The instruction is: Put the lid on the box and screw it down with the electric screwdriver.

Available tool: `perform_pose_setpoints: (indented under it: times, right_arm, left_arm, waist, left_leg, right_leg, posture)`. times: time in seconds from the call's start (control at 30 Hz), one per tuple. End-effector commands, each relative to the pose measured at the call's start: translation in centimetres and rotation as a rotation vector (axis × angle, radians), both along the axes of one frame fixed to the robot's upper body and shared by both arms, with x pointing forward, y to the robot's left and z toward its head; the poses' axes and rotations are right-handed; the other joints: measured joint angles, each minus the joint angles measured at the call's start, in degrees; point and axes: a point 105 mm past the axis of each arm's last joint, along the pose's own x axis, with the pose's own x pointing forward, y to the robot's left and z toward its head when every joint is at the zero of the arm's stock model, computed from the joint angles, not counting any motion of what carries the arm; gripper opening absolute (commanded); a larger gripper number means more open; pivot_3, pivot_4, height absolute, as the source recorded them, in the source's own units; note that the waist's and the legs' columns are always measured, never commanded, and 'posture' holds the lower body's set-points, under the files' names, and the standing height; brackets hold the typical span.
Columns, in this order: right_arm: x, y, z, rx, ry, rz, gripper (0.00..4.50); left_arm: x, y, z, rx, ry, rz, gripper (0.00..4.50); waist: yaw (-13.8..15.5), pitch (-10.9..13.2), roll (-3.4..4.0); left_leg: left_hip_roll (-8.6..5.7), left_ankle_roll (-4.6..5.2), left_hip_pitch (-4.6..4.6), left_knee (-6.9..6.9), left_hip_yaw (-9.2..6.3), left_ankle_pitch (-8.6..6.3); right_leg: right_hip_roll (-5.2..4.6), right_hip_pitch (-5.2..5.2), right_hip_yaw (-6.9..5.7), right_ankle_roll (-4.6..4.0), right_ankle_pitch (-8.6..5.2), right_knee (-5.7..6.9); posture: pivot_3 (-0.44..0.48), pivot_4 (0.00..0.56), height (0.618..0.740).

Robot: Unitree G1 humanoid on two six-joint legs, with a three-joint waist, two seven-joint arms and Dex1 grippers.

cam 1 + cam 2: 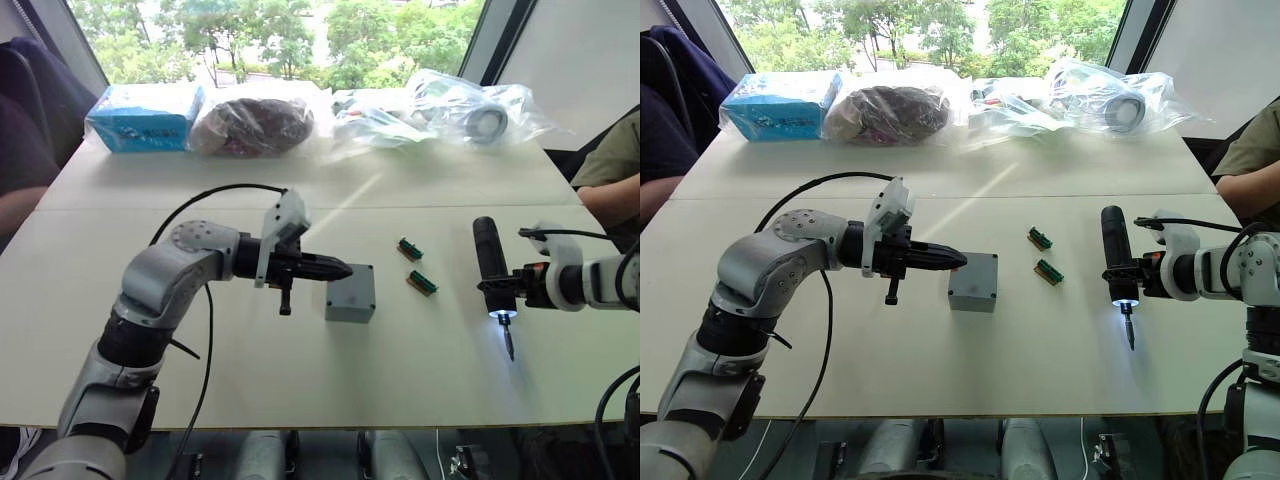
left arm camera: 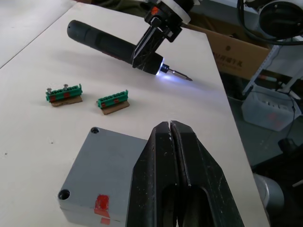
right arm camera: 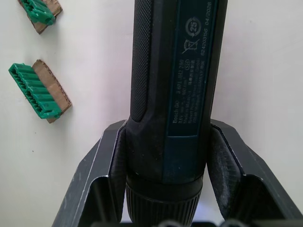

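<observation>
The grey box [image 1: 349,306] stands mid-table with the lid [image 2: 102,165] resting on top, its flat face showing corner screw holes and a red mark. My left gripper [image 1: 343,268] is shut with nothing in it, and its tip is over the lid's left edge; whether it touches the lid I cannot tell. To the right, my right gripper [image 1: 500,289] is shut on the electric screwdriver [image 1: 487,248], a dark cylinder held low over the table. Its bit points toward the near edge and its tip light glows. The wrist view shows the fingers [image 3: 227,156] clamped around the barrel [image 3: 175,71].
Two small green connector pieces [image 1: 407,248] [image 1: 422,283] lie between the box and the screwdriver. A blue carton [image 1: 145,117] and several plastic bags [image 1: 440,110] line the far edge. A person's arm [image 1: 610,180] rests at the right side, and another person sits at far left.
</observation>
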Motion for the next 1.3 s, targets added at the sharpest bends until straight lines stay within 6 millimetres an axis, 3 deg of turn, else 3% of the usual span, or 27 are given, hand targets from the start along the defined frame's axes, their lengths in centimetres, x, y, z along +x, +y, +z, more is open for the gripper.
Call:
perform_pose_setpoints:
  times: [0.03, 0.17, 0.23, 0.27, 0.4, 0.47, 0.7, 0.77, 0.8, 0.93, 1.03, 1.2, 1.3]
  right_arm:
    - [0.8, -1.4, 1.5, -0.039, -0.067, -0.03, 1.85]
    - [1.0, -1.8, 0.9, -0.097, -0.06, -0.014, 1.85]
    - [0.9, -1.9, 0.4, -0.137, -0.052, 0.008, 2.86]
    - [0.9, -1.9, 0.3, -0.154, -0.052, 0.019, 3.0]
    - [1.1, -2.0, 0.5, -0.167, -0.067, 0.025, 4.43]
    - [1.3, -2.1, 1.0, -0.167, -0.089, 0.024, 4.43]
    - [2.4, 0.4, 9.3, -0.119, -0.395, 0.157, 4.43]
    - [2.3, 3.2, 13.2, -0.055, -0.586, 0.287, 4.43]
    - [2.0, 4.3, 14.2, -0.036, -0.639, 0.341, 4.43]
    - [-0.4, 9.1, 9.2, -0.222, -0.583, 0.7, 4.43]
    - [-2.9, 12.6, 6.0, -0.107, -0.544, 0.869, 4.43]
    - [-4.7, 13.5, 1.1, -0.175, -0.452, 0.974, 4.43]
    - [-4.9, 14.1, 0.1, -0.152, -0.457, 0.977, 4.43]
  left_arm:
    - [-0.1, -0.3, 0.2, 0.016, -0.058, 0.0, 0.0]
    - [0.1, -0.2, 0.0, 0.025, -0.063, 0.011, 0.0]
    - [0.3, 0.1, -0.2, 0.037, -0.068, 0.017, 0.0]
    - [0.4, 0.2, -0.3, 0.042, -0.068, 0.022, 0.0]
    - [1.3, 0.9, -0.2, 0.052, -0.088, 0.059, 0.0]
    - [1.9, 1.3, 0.0, 0.051, -0.1, 0.087, 0.0]
    - [4.2, 4.1, 1.5, 0.03, -0.135, 0.203, 0.0]
    - [5.0, 5.0, 1.2, 0.045, -0.132, 0.256, 0.0]
    - [5.2, 5.2, 1.0, 0.052, -0.128, 0.266, 0.0]
    - [4.6, 4.5, -1.9, 0.155, -0.119, 0.212, 0.0]
    - [4.8, 4.1, -4.2, 0.229, -0.132, 0.221, 0.0]
    - [3.7, 2.7, -5.5, 0.211, -0.1, 0.177, 0.0]
    - [3.4, 2.2, -6.0, 0.227, -0.103, 0.155, 0.0]
  waist:
    - [0.0, 0.0, 0.0]
    - [0.1, 0.0, 0.0]
    - [0.2, 0.0, 0.0]
    - [0.2, 0.0, 0.0]
    - [0.2, 0.0, -0.01]
    - [0.2, 0.0, -0.02]
    - [0.1, 0.0, 0.0]
    - [0.1, 0.0, 0.0]
    - [0.0, 0.0, 0.0]
    - [0.4, -0.1, -0.18]
    - [0.4, 0.0, -0.23]
    - [0.3, 0.0, -0.2]
    - [0.3, 0.0, -0.21]
  left_leg:
    - [0.0, -0.09, 0.0, 0.0, 0.01, 0.06]
    - [0.0, -0.21, 0.0, 0.06, 0.02, 0.12]
    - [0.0, -0.19, 0.0, 0.08, 0.02, 0.12]
    - [0.0, -0.2, 0.0, 0.09, 0.02, 0.12]
    - [-0.01, -0.23, 0.0, 0.12, 0.01, 0.14]
    - [-0.01, -0.23, 0.01, 0.15, 0.0, 0.14]
    - [0.02, -0.24, 0.01, 0.16, 0.01, 0.14]
    - [0.02, -0.24, 0.01, 0.16, 0.02, 0.14]
    - [0.02, -0.23, 0.01, 0.15, 0.02, 0.14]
    - [0.07, -0.21, 0.01, 0.1, -0.11, 0.12]
    - [-0.05, -0.21, 0.01, 0.17, -0.07, 0.12]
    - [0.0, 0.19, -0.25, 0.91, -0.1, -0.11]
    - [-0.01, 0.26, -0.25, 0.96, -0.12, -0.15]
  right_leg:
    - [0.0, 0.0, 0.01, 0.0, 0.0, 0.0]
    - [0.0, 0.02, 0.02, 0.02, 0.01, 0.01]
    - [0.0, 0.03, 0.02, 0.03, 0.02, 0.01]
    - [0.0, 0.03, 0.02, 0.03, 0.02, 0.01]
    - [0.0, 0.07, 0.01, 0.04, 0.02, 0.01]
    - [0.0, 0.1, 0.01, 0.06, 0.03, 0.01]
    - [0.02, 0.05, 0.01, 0.07, 0.04, 0.02]
    - [0.02, 0.05, 0.01, 0.07, 0.04, 0.01]
    - [0.02, 0.04, 0.02, 0.08, 0.04, 0.02]
    - [0.09, 0.13, -0.06, 0.08, 0.03, -0.07]
    - [-0.02, 0.21, -0.06, 0.1, 0.03, -0.08]
    - [-0.02, 0.17, -0.04, 0.28, 0.13, 0.09]
    - [-0.03, 0.22, -0.04, 0.32, 0.16, 0.07]
  posture:
    - [0.0, 0.15, 0.74]
    - [0.0, 0.15, 0.74]
    - [0.0, 0.15, 0.74]
    - [0.0, 0.15, 0.74]
    - [0.0, 0.15, 0.74]
    - [0.0, 0.15, 0.74]
    - [0.0, 0.15, 0.74]
    - [0.0, 0.15, 0.74]
    - [0.0, 0.15, 0.74]
    - [0.0, 0.15, 0.74]
    - [0.0, 0.15, 0.74]
    - [0.0, 0.15, 0.74]
    - [0.0, 0.15, 0.74]
